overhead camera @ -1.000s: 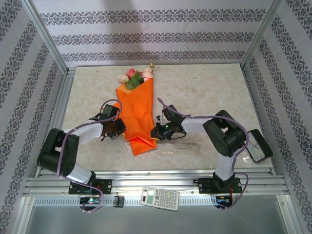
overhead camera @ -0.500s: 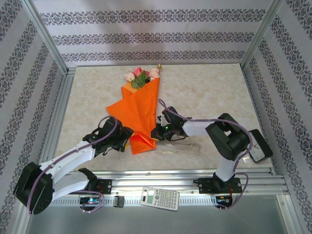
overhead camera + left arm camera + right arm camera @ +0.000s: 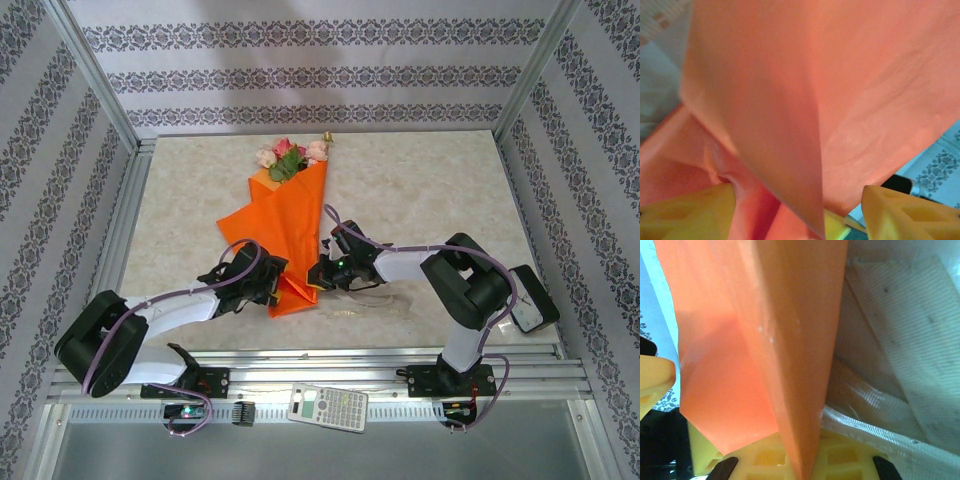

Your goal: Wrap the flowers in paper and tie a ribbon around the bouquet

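**Bright and even above, blurred up close**

Light falls evenly from above in the overhead view, leaving only faint soft shadows on the pale table [image 3: 430, 180]. In the left wrist view the paper [image 3: 865, 90] is too close and blurred. The right wrist view is sharper, showing the weave of the ribbon [image 3: 905, 355].

The right claw [image 3: 795, 452] is clamped on a thin, creased sheet of bright orange paper [image 3: 765, 315], with its yellow plastic fingers [image 3: 760, 457] pressed together on it. A sharp fold of the sheet runs straight ahead of the claw and comes down between the fingertips. A flatter panel of the sheet spreads to the claw's left. Ahead and to the right lie flat, overlapping bands of pale beige woven ribbon [image 3: 900, 335], one running just in front of the right finger up to the fold. Far to the claw's left, a yellow wedge-shaped plastic piece [image 3: 654, 382] sits just beside the sheet's edge.
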### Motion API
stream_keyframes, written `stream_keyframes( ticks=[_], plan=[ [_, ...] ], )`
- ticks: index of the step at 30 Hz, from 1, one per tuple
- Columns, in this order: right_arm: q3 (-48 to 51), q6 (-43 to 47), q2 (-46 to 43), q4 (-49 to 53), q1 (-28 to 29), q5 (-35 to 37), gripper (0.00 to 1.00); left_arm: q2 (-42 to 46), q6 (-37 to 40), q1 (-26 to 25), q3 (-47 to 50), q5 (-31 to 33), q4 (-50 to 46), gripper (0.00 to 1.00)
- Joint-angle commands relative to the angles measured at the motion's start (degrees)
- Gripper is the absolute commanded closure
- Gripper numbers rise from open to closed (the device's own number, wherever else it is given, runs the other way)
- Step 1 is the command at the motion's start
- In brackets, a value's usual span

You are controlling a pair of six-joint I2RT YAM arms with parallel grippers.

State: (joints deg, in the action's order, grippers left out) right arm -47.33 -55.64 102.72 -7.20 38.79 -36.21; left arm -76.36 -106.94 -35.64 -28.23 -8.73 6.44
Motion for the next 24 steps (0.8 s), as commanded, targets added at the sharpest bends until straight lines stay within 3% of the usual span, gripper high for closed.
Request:
stream_keyframes(
  ticks=[1, 11, 15, 19, 24],
  plan=[
    [1.0, -0.3, -0.7, -1.4, 0.7, 0.4, 0.95, -3.5, -0.8, -0.6, 2.8, -0.8, 7.8, 0.49],
    [-0.8, 0.5, -0.6, -0.9, -0.3, -0.5, 0.68, -2.8, 5.3, -0.7, 6.7, 0.0, 6.2, 1.00],
    [-1.7, 0.9, 0.2, -0.9, -1.0, -2.6, 0.60, -1.0, 10.5, -0.8, 7.3, 2.2, 5.3, 1.00],
    [-1.6, 1.2, 0.8, -0.9, -0.8, -3.9, 0.56, -0.3, 11.1, -1.3, 10.8, 5.5, 12.1, 1.00],
    [0.4, 1.6, -4.0, 1.8, -0.9, 0.7, 0.56, 2.4, 13.3, -1.5, 10.7, 7.4, 13.2, 1.00]
  ],
)
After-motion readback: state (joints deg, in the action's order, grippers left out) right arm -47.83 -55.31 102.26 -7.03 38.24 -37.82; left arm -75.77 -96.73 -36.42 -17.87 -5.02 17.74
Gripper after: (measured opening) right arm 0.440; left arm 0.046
